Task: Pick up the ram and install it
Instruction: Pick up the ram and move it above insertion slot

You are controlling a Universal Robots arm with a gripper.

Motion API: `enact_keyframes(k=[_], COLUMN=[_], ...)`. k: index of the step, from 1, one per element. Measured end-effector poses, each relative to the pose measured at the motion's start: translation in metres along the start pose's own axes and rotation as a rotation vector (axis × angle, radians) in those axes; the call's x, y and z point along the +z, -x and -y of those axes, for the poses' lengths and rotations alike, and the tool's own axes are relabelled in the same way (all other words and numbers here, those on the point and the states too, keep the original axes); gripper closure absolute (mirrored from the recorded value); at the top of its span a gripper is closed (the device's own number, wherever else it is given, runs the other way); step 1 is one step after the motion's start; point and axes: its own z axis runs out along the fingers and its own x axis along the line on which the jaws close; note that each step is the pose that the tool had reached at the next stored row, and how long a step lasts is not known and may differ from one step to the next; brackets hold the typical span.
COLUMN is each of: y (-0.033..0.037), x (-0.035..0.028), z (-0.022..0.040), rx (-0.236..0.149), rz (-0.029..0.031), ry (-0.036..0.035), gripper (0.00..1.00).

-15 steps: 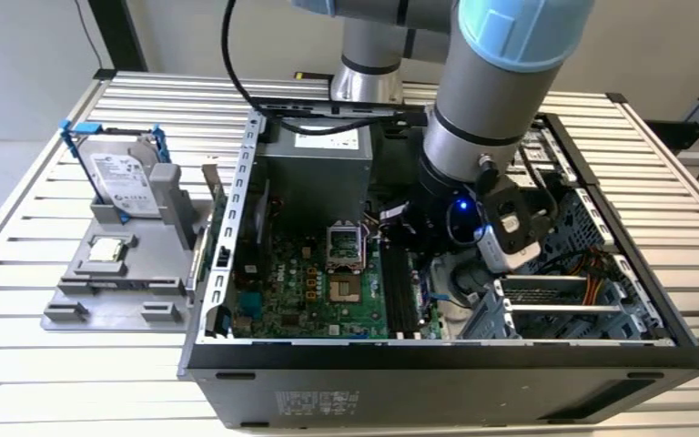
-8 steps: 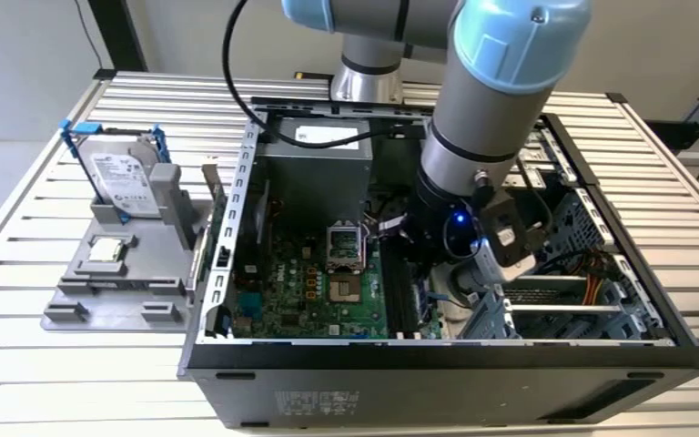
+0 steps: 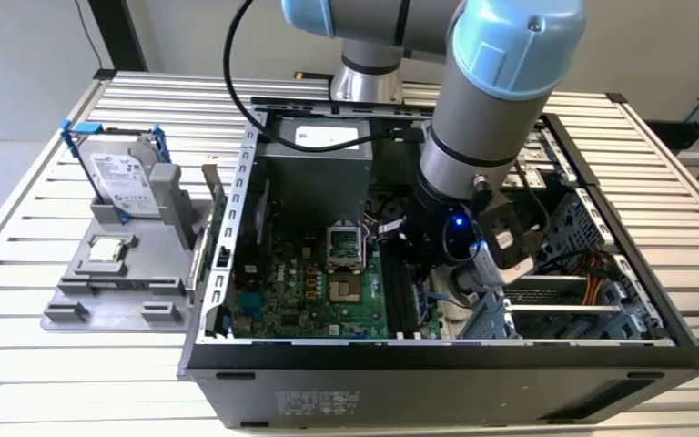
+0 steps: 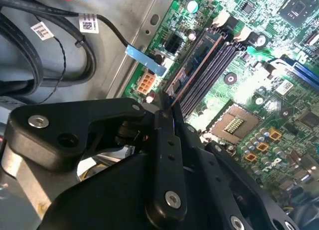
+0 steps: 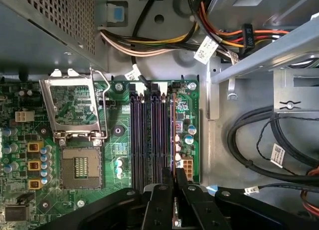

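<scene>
No print is showing clearly enough to be read letter by letter. In the exterior view, a white printed label (image 3: 116,177) is sitting on the face of the silver box-shaped hard drive (image 3: 139,146). A white sticker (image 3: 325,137) is lying on top of the grey power supply box (image 3: 313,173), at the far edge of the black computer case (image 3: 508,391). A pale printed patch (image 3: 317,401) is sitting on the case's near wall. In the second wrist view, a white barcode tag (image 4: 41,30) and a second white tag (image 4: 88,24) are hanging on black cables. In the first wrist view, a white cable tag (image 5: 205,50) and another small white tag (image 5: 275,154) are doing the same.
</scene>
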Motion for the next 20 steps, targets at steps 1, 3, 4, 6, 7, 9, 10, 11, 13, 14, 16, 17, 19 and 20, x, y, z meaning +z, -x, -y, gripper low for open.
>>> enact_keyframes(k=[1, 3, 4, 6, 7, 9, 10, 11, 13, 14, 16, 17, 19, 20], y=[0.0, -0.0004, -0.0004, -0.0005, -0.0005, -0.0006, -0.0007, -0.0008, -0.0009, -0.0011, -0.0015, -0.0016, -0.0018, -0.0021], x=[0.0, 0.0, 0.0004, 0.0019, 0.003, 0.0046, 0.0051, 0.0055, 0.0059, 0.006, 0.0061, 0.0062, 0.0064, 0.0066], z=[0.0, 0.0, 0.0001, 0.0001, 0.0002, 0.0002, 0.0003, 0.0004, 0.0004, 0.0004, 0.0004, 0.0004, 0.0004, 0.0004], rx=[-0.004, -0.008, -0.009, -0.011, -0.011, -0.012, -0.016, -0.02, -0.026, -0.026, -0.027, -0.027, -0.027, -0.026], rz=[-0.0002, -0.0003, -0.0004, -0.0005, -0.0008, -0.0013, -0.0015, -0.0016, -0.0019, -0.0019, -0.0019, -0.0019, -0.0022, -0.0023], ry=[0.0, 0.0, 0.0, 0.0, -0.0002, -0.001, -0.0012, -0.0013, -0.0016, -0.0016, -0.002, -0.0024, -0.0034, -0.0041], gripper=[1.0, 1.0, 1.0, 1.0, 1.0, 1.0, 1.0, 1.0, 1.0, 1.0, 1.0, 1.0, 1.0, 1.0])
